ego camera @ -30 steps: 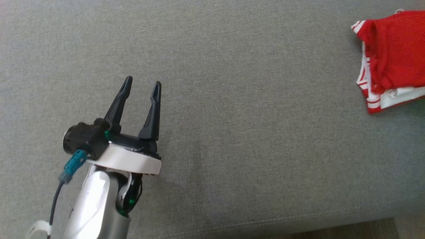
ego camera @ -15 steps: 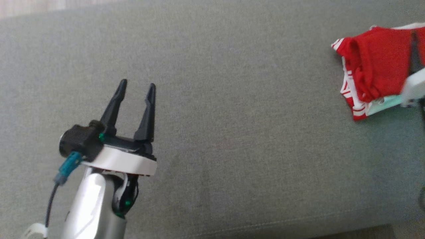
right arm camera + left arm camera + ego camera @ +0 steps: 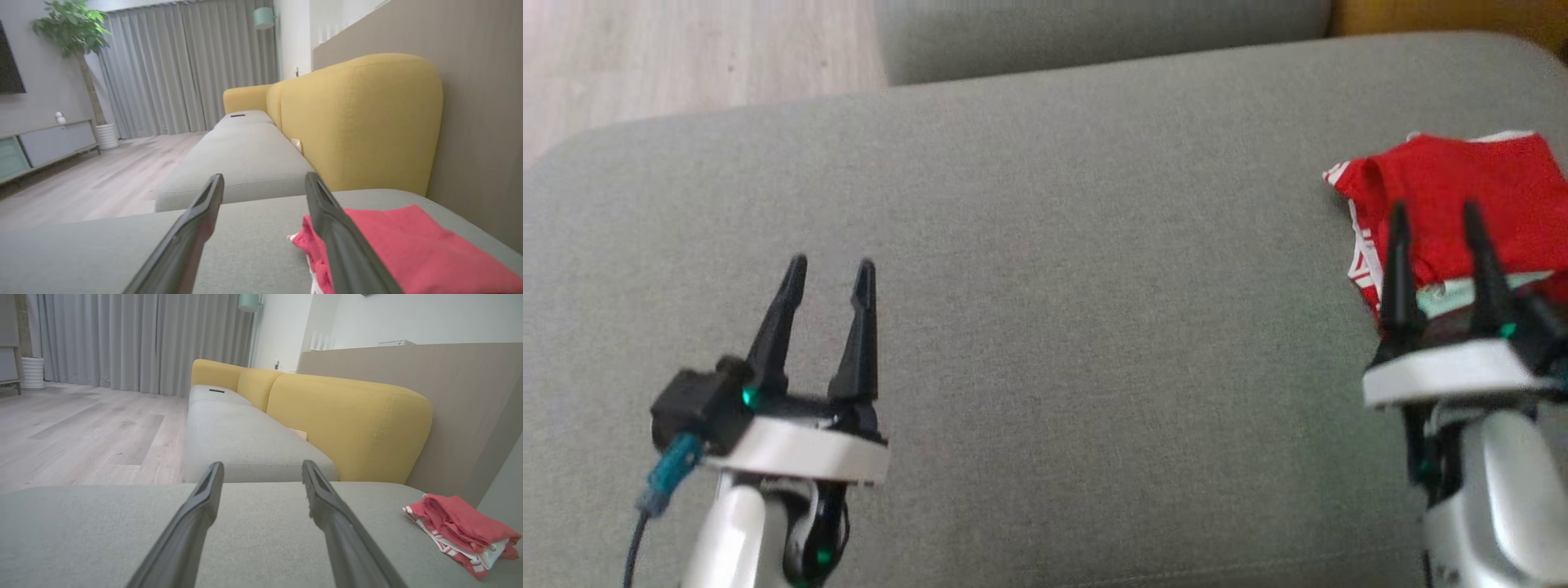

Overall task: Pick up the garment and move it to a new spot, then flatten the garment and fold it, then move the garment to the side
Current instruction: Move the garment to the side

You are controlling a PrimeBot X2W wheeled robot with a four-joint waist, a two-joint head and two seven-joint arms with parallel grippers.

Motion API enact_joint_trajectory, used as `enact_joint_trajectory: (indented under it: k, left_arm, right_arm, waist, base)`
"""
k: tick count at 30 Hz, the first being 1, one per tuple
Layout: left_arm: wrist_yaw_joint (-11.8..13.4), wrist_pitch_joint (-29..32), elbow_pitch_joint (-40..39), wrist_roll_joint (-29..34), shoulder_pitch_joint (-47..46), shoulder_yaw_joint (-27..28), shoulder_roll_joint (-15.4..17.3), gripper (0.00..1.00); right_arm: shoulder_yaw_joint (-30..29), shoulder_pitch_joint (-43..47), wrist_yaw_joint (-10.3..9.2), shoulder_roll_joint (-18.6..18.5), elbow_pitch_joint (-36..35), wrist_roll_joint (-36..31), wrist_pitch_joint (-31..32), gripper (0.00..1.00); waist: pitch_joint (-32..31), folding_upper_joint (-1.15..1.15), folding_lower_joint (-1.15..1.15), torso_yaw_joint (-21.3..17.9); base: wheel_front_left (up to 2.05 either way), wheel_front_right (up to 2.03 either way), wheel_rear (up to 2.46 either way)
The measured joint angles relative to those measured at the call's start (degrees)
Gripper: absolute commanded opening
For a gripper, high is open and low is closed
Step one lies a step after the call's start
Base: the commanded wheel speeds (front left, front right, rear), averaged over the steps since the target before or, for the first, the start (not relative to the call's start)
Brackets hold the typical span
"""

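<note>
A red mesh garment with white striped trim (image 3: 1462,188) is seen folded into a compact bundle. It lies on the grey woven sofa seat cushion (image 3: 1094,327), at the cushion's right side and near its far edge.

The right gripper (image 3: 1434,211) is held above the cushion's right side, at the near edge of the garment. Its two dark fingers are spread wide and nothing is clasped between them. In the right wrist view one finger (image 3: 339,237) crosses in front of the garment's corner, and bare cushion is seen through the gap. The fingertips do not touch the cloth.

The left gripper (image 3: 832,265) is held above the cushion's left half, well apart from the garment. Its fingers are likewise fully parted and nothing is held.

Beyond the cushion's far edge a second grey seat (image 3: 245,437) with a yellow padded backrest (image 3: 347,424) is seen. Pale wooden flooring (image 3: 686,57) is seen past the cushion's far left corner.
</note>
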Motion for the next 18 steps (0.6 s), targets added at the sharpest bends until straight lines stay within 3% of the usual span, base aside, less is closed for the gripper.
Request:
enact_joint_trajectory:
  k: [11,18]
  left_arm:
    - [3.16,0.0,-0.64,-1.46,6.27,-0.46,0.05,1.0]
    - [4.02,0.0,-0.9,-1.68,6.58,-1.18,0.07,1.0]
  right_arm:
    - [4.59,10.84,0.0,0.97,-2.66,8.69,-3.41,1.0]
    - [5.36,11.69,0.0,0.98,-5.11,7.89,-3.41,1.0]
  waist:
    - [-3.56,0.0,0.0,1.36]
    - [-3.83,0.0,0.0,1.49]
  base:
    - [0.0,0.0,0.0]
    - [0.0,0.0,0.0]
